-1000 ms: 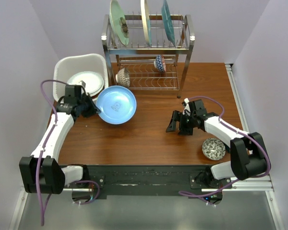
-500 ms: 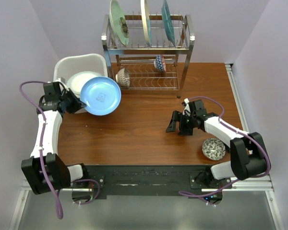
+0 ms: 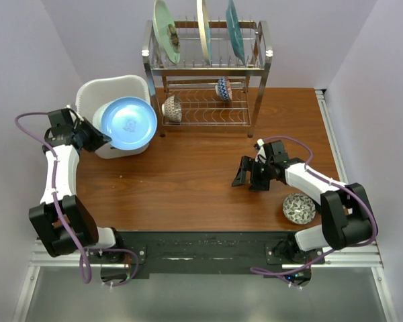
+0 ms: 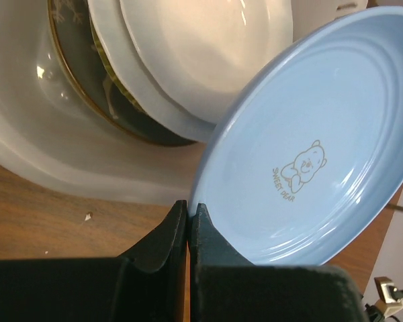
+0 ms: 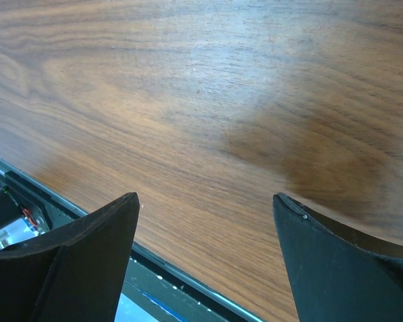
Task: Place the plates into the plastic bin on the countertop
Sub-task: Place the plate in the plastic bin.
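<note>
- The left tool [image 4: 189, 216] is clenched on the rim of the blue plate [image 4: 309, 168], holding it tilted.
- That plate hangs over the edge of the plastic bin [image 4: 27, 141], above a white plate [image 4: 208, 54] stacked inside.
- The right tool [image 5: 203, 201] is released, jaws wide apart, low over the table [image 5: 188, 100], well apart from the bin.
</note>
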`<action>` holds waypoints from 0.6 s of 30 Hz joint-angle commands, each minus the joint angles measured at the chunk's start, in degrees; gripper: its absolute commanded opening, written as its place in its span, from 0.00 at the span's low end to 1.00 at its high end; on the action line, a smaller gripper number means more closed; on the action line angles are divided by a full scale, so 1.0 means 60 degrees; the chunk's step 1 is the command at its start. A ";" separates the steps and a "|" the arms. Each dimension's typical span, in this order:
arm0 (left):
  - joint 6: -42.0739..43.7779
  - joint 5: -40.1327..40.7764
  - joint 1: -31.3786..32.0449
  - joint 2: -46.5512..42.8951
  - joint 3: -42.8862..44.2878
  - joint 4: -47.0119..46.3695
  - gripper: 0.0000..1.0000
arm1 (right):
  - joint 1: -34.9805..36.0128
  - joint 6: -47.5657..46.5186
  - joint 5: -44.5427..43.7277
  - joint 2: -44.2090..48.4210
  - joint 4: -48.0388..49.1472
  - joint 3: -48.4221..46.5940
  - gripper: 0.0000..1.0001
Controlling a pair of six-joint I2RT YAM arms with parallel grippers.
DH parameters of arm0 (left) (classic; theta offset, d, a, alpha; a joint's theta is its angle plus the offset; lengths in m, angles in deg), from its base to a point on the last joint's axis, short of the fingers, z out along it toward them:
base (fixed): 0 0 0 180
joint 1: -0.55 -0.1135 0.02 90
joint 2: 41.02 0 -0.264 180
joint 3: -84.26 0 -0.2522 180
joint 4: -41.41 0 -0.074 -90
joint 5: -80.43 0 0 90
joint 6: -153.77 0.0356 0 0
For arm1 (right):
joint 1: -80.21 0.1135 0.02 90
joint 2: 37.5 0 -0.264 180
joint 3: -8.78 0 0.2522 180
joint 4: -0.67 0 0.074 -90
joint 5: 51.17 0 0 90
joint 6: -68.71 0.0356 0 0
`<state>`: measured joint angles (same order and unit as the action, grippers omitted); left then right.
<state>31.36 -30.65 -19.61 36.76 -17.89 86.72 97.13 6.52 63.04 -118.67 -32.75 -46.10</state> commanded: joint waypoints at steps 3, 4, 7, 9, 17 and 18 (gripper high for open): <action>-0.0430 -0.0354 -0.0331 0.0557 0.1357 -0.0776 0.00 | 0.0020 -0.0153 0.0404 -0.0066 0.0274 -0.0016 0.86; -0.0473 -0.0383 -0.0374 0.0674 0.1474 -0.0747 0.00 | 0.0020 -0.0153 0.0404 -0.0081 0.0317 -0.0002 0.86; -0.0503 -0.0368 -0.0448 0.1084 0.1929 -0.0732 0.00 | 0.0020 -0.0197 0.0404 -0.0154 0.0303 -0.0031 0.86; -0.0517 -0.0339 -0.0521 0.1347 0.2178 -0.0718 0.00 | 0.0020 -0.0212 0.0360 -0.0227 0.0289 -0.0045 0.86; -0.0737 -0.0120 -0.0756 0.2109 0.2384 -0.0981 0.00 | 0.0020 -0.0241 0.0316 -0.0418 0.0332 -0.0060 0.86; -0.0781 -0.0090 -0.0756 0.2154 0.2369 -0.1097 0.00 | 0.0020 -0.0241 0.0287 -0.0418 0.0332 -0.0046 0.86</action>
<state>28.72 -30.78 -23.41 48.52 -5.91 84.23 97.13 6.04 64.04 -120.99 -31.92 -46.10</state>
